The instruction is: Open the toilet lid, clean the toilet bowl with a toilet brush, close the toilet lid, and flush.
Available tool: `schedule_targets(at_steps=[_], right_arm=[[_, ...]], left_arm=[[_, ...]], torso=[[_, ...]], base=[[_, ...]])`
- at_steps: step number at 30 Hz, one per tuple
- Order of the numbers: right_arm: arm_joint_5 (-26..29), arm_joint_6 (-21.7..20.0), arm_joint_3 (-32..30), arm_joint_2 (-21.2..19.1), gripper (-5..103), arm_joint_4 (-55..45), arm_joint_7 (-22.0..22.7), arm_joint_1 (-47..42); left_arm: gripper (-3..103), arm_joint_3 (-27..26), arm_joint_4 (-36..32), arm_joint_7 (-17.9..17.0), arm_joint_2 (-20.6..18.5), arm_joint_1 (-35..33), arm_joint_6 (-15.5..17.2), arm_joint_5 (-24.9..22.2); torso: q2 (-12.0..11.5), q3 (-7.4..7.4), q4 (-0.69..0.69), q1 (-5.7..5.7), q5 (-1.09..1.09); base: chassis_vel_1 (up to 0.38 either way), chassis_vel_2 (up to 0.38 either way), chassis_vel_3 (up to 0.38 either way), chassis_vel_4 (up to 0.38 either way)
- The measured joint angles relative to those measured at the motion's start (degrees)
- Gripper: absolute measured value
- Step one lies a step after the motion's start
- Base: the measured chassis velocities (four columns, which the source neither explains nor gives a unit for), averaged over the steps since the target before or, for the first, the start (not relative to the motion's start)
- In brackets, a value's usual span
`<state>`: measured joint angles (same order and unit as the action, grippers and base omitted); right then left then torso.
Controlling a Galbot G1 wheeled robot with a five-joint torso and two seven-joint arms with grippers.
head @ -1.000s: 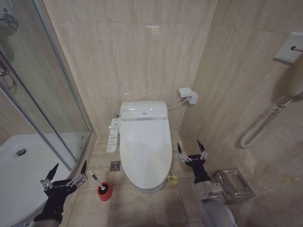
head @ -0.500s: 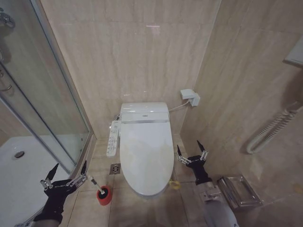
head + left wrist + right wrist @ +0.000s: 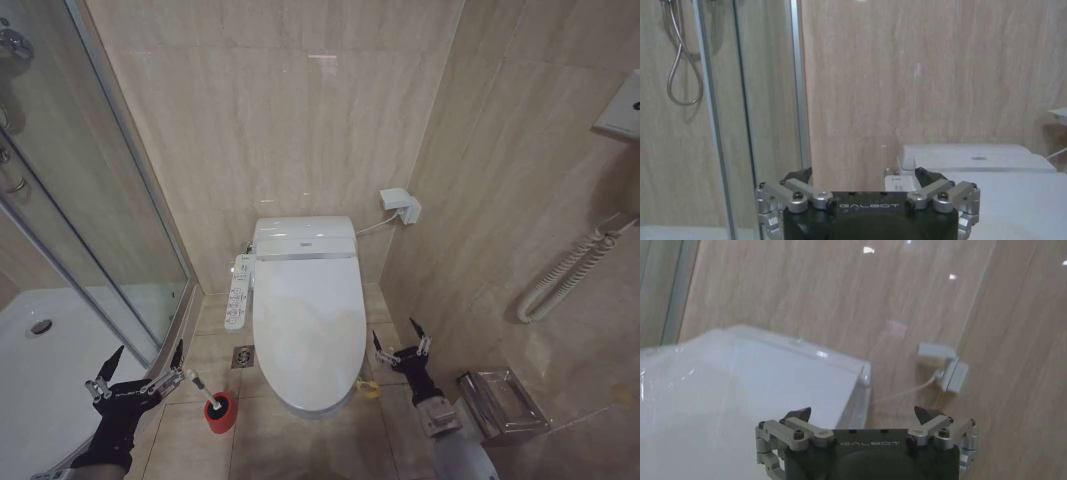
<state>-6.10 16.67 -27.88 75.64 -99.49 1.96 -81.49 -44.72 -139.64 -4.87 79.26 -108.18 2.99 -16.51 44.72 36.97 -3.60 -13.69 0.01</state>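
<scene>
1 toilet lid (image 3: 308, 320) lies closed over the toilet at the middle of the head view. 1 toilet brush (image 3: 203, 390) stands tilted in its 1 red cup (image 3: 220, 412) on the floor at 8 o'clock from the lid. 2 tools show: the left tool (image 3: 140, 369), at 9 o'clock from the brush, fingers spread apart and pointing up; the right tool (image 3: 401, 340), at 4 o'clock from the lid, fingers likewise apart, empty.
</scene>
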Motion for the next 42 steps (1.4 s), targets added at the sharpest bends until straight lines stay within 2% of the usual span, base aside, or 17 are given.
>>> schedule_targets(at_steps=[19, 32, 42], right_arm=[[-3.4, -2.6, -0.1, -1.6, 100, 11.9, 1.6, 1.5], [-7.1, -0.3, 0.5, -3.2, 100, 13.8, 0.3, -0.6], [-9.3, 0.7, 2.6, -1.9, 100, 16.7, -0.1, 0.6]], left_arm=[[100, 0.0, 0.0, 0.0, 0.0, 0.0, 0.0, 0.0], [100, 0.0, 0.0, 0.0, 0.0, 0.0, 0.0, 0.0], [100, 0.0, 0.0, 0.0, 0.0, 0.0, 0.0, 0.0]], torso=[[0.0, 0.0, 0.0, 0.0, 0.0], [0.0, 0.0, 0.0, 0.0, 0.0], [0.0, 0.0, 0.0, -0.01, 0.0]], base=[[0.0, 0.0, 0.0, 0.0], [0.0, 0.0, 0.0, 0.0], [0.0, 0.0, 0.0, 0.0]])
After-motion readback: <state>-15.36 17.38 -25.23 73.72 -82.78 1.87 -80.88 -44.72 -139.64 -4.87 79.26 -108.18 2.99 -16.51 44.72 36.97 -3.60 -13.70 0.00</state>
